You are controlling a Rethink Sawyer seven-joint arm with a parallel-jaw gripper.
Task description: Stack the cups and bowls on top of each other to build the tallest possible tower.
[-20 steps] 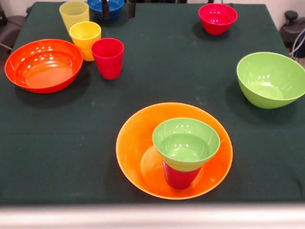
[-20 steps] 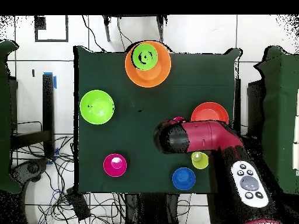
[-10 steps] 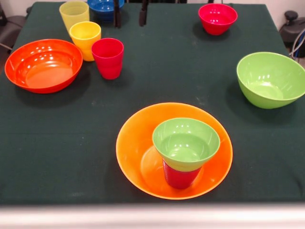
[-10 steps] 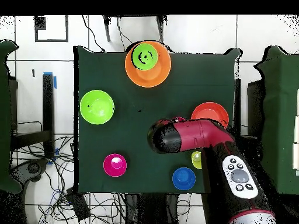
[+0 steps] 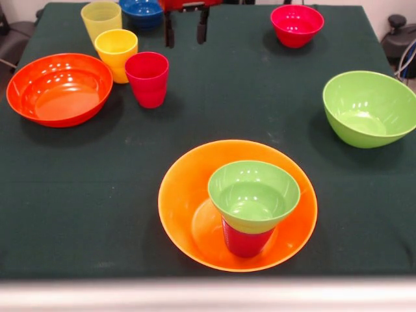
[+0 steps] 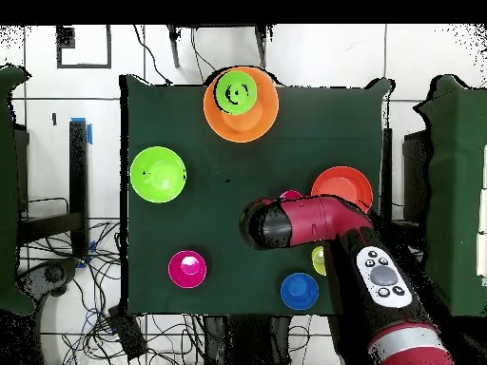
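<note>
The tower stands near the table's front edge: a large yellow-orange bowl point(image 5: 188, 188) holds a translucent cup point(image 5: 246, 242) that looks reddish, with a small green bowl point(image 5: 253, 195) on top; it also shows in the overhead view point(image 6: 235, 92). My gripper point(image 5: 186, 29) hangs open and empty at the far side, right of the blue bowl point(image 5: 141, 12) and behind the red-pink cup point(image 5: 147, 78). The yellow-orange cup point(image 5: 116, 53) and pale yellow cup point(image 5: 101, 19) stand in a row beside it. In the overhead view the arm point(image 6: 304, 223) hides the gripper.
A wide orange-red bowl point(image 5: 58, 88) sits at the left next to the cups. A large green bowl point(image 5: 369, 107) sits at the right and a small red-pink bowl point(image 5: 296, 25) at the far right. Dark cloth covers the table point(image 5: 214, 104).
My gripper has moved from over the blue bowl to the right and lower into the front view, staying open. No cup or bowl has moved.
</note>
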